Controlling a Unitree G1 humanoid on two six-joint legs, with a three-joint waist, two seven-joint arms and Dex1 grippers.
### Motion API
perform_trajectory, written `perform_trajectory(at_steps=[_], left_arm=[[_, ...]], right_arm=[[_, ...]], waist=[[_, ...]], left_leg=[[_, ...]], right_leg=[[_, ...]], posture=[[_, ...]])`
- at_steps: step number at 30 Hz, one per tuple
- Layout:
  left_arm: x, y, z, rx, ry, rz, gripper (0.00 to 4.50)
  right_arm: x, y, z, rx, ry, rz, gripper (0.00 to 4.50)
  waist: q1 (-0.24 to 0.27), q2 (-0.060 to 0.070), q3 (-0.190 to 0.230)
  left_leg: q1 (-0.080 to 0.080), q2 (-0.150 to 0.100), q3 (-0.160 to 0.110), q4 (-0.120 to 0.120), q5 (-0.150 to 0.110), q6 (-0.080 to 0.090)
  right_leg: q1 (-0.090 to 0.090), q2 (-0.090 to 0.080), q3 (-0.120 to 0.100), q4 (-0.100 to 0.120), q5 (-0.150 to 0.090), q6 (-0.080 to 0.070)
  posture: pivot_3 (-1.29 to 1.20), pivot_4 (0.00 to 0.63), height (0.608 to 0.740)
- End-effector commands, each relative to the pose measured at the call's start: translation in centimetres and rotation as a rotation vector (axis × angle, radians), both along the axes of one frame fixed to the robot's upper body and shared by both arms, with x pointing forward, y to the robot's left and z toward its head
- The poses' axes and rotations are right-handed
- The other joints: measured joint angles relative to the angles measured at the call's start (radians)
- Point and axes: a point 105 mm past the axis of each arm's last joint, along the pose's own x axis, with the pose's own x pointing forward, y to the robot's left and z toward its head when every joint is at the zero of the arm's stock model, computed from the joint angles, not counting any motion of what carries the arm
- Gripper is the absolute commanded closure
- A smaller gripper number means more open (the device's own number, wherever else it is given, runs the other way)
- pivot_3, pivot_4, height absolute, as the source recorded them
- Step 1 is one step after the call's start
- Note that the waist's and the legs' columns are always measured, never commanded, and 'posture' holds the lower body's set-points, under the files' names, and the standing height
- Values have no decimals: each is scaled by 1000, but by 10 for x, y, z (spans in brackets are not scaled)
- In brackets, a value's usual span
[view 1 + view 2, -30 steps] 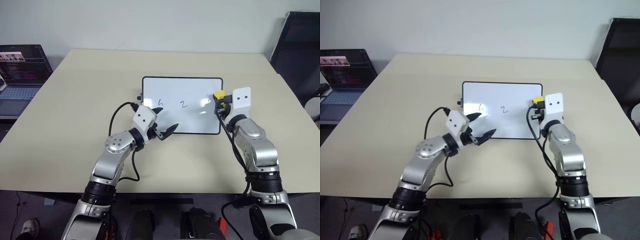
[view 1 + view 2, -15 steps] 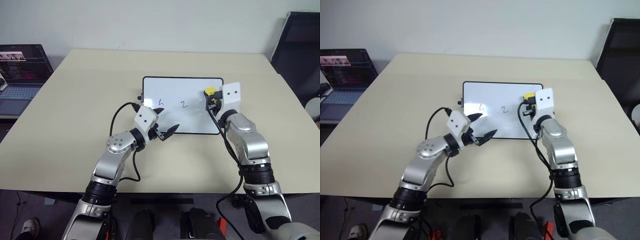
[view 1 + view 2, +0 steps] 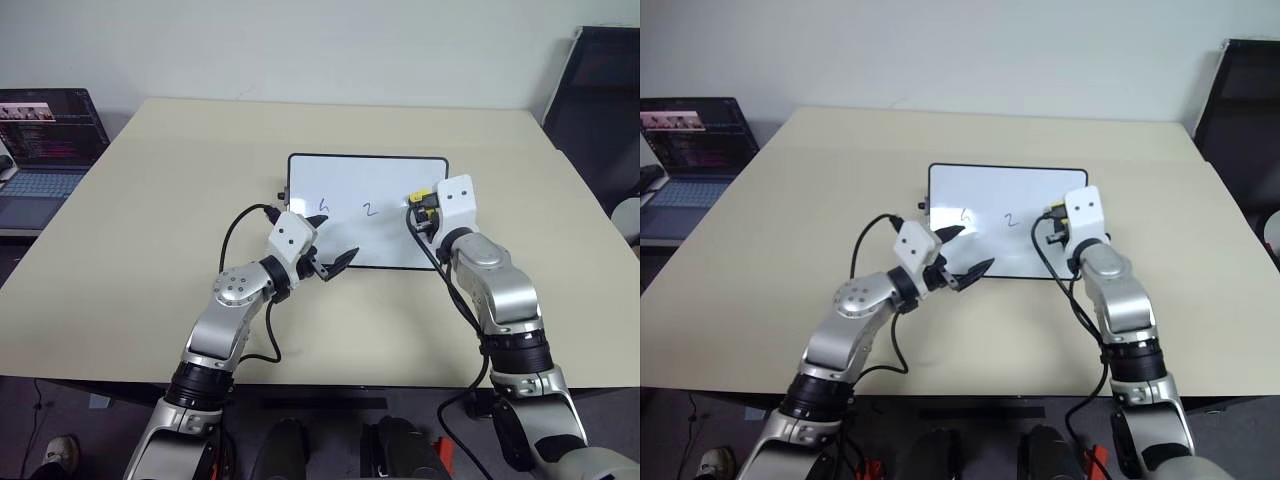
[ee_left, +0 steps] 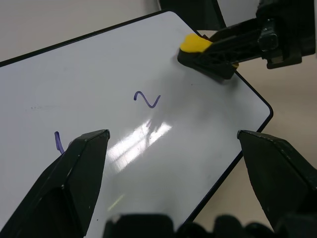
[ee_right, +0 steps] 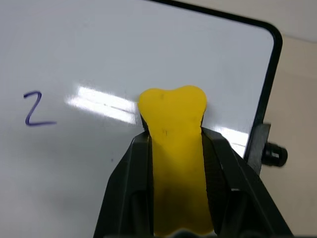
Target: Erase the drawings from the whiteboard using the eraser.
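Eraser down, right of the "2"!
Right gripper clamped on it; left gripper spread, empty. Tilted, it could skip ink on the whiteboard.

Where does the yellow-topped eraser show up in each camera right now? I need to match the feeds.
Left eye: yellow-topped black-based eraser, on the white board's right end.
Right eye: same end.
Left wrist: near the board's corner, in the right gripper.
Right wrist: between the fingers.
Shared landmark: handwritten "2".
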Motion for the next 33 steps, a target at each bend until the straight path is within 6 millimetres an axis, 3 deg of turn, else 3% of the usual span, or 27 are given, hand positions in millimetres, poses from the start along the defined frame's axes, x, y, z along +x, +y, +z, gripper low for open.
perform_trajectory(at_steps=[1, 9, 17, 27, 33], left_arm=[[-4, -3, 15, -12, -59, -11, 0], [-5, -2, 13, -11, -51, -8, 0], [-4, 0, 13, -18, -56, 2, 0], [-7, 12, 8, -13, -51, 47, 0], [-5, 15, 9, -13, -58, 66, 0]], right_arm=[[-11, -10, -20, -14, 82, -37, 3527], [-34, -12, -41, -29, 144, -34, 3527], [-33, 3, -21, 18, 5, 68, 3527], [-44, -4, -26, -127, -188, 148, 3527], [-44, 2, -24, -148, -242, 183, 3527]], waist=[[0, 0, 0], [-1, 0, 0], [-3, 0, 0], [-1, 0, 0], [-1, 0, 0]], left_leg=[[0, 0, 0, 0, 0, 0], [1, 0, -1, 0, 0, 0], [2, 0, -1, 0, 0, 0], [0, -1, -1, -1, 0, 0], [0, -1, -1, -1, 0, 0]], right_leg=[[0, 0, 0, 0, 0, 1], [0, 0, 1, 0, -1, 2], [0, 1, 2, 0, -1, 2], [-1, 0, 1, -1, -1, 2], [-1, 0, 1, -1, -1, 2]], posture=[[0, 150, 740], [0, 150, 740], [0, 150, 740], [0, 150, 740], [0, 150, 740]])
